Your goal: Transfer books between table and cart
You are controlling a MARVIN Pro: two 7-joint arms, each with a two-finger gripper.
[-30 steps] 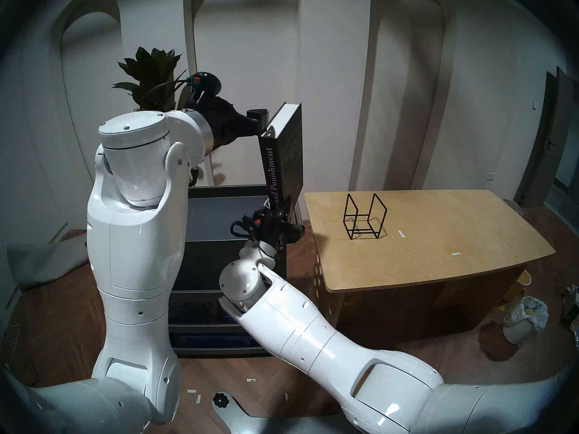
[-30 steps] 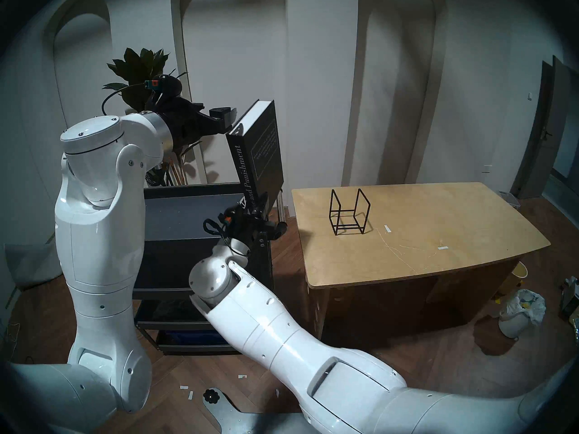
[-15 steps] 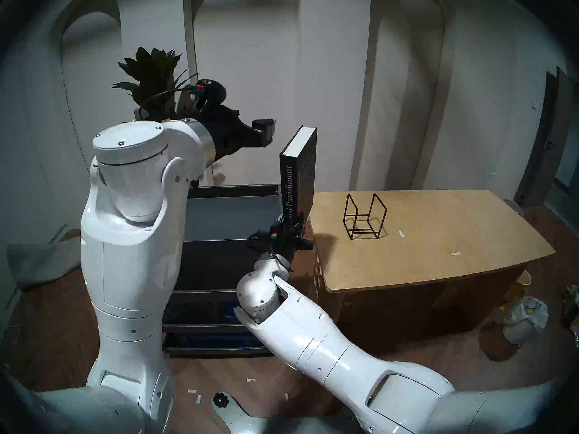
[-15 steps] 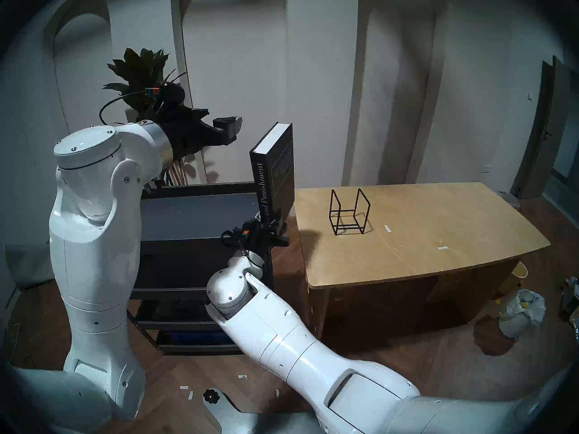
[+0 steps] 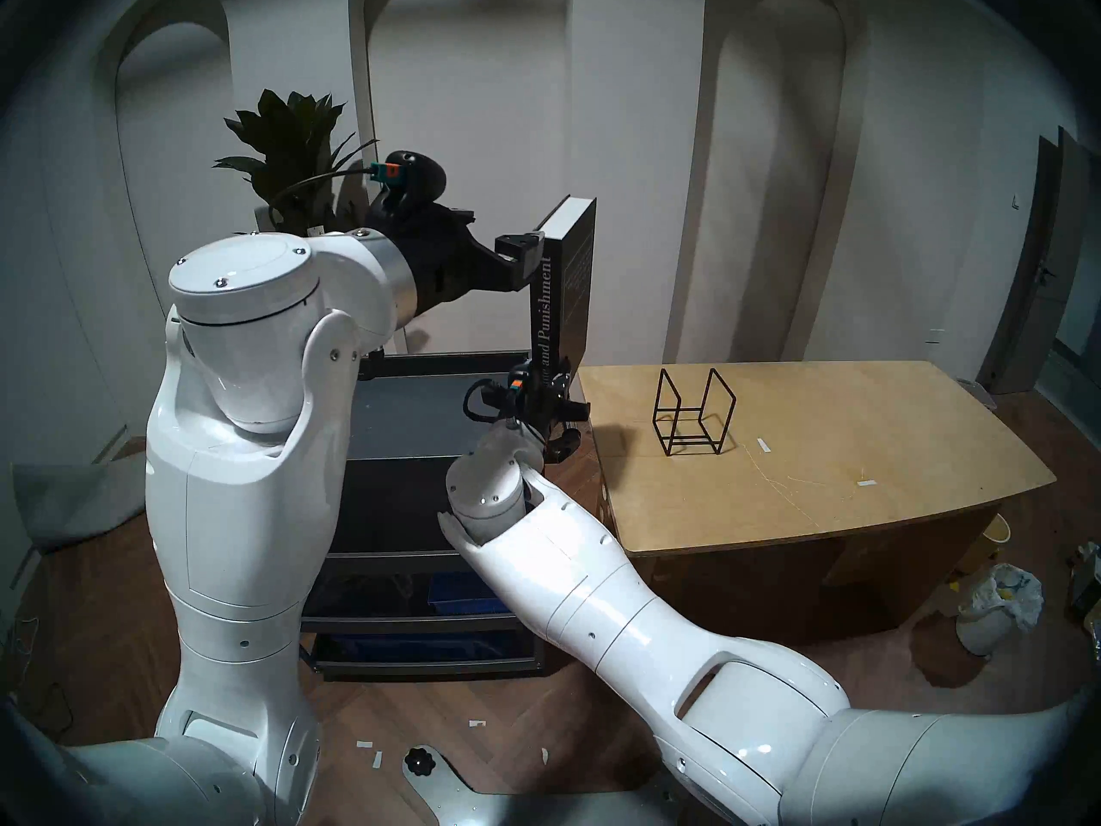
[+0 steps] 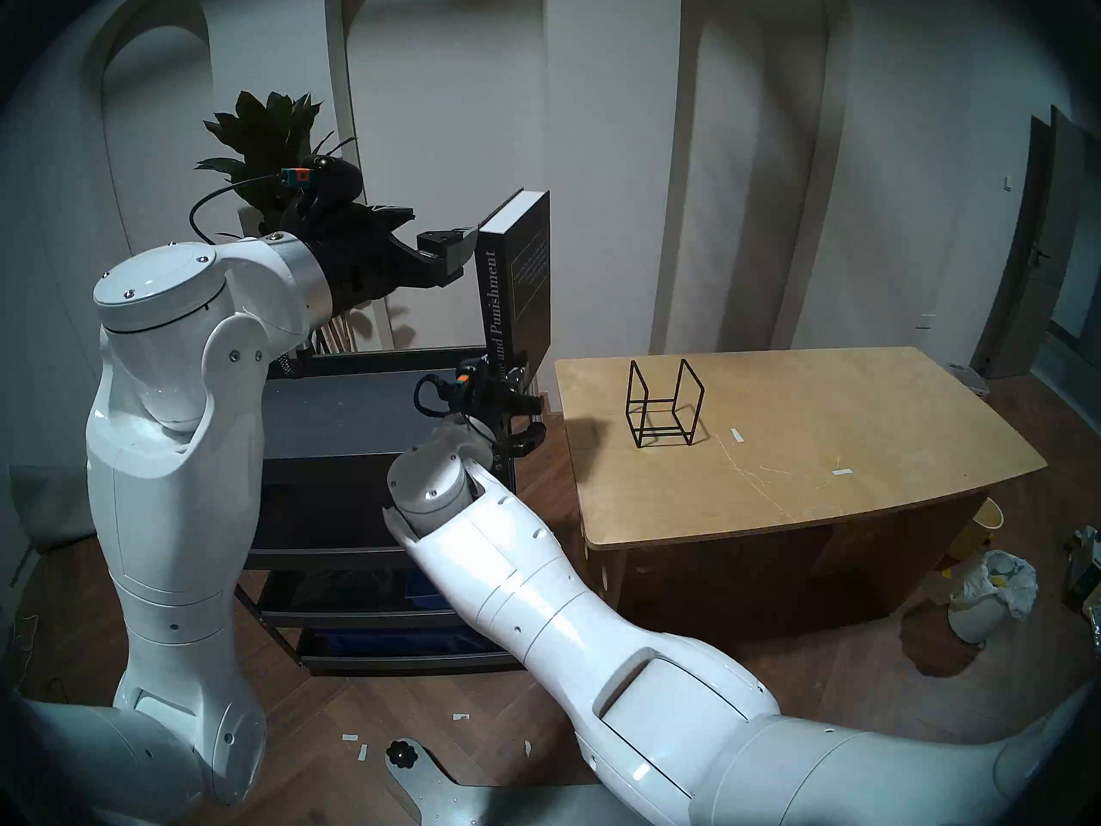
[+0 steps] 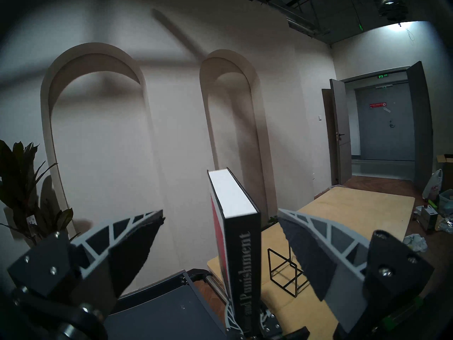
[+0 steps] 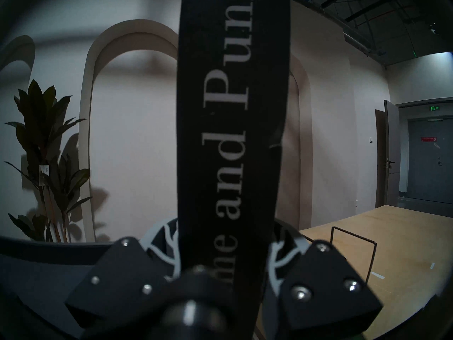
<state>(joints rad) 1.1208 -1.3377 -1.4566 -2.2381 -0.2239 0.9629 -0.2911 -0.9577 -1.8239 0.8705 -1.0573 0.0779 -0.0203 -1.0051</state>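
**Book held upright between cart and table**

The right gripper (image 5: 545, 384) clamped the bottom of the black book (image 5: 563, 282), which stood upright at centre frame, above the gap between the cart (image 5: 417, 401) and the table (image 5: 834, 449). The left gripper (image 7: 220, 236) stood spread wide at the book's top, fingers (image 7: 308, 243) clear of both covers. A wire rack (image 5: 694, 410) stood on the table, right of centre.

I am showing glossy white shells on my left arm (image 5: 238, 479) and right arm (image 5: 596, 604), dotted with small screws. A silver collar (image 5: 398, 276) is joining each black wrist. My fingers (image 7: 316, 248) are showing grey ribs, dark pads, and black screwed mounts.
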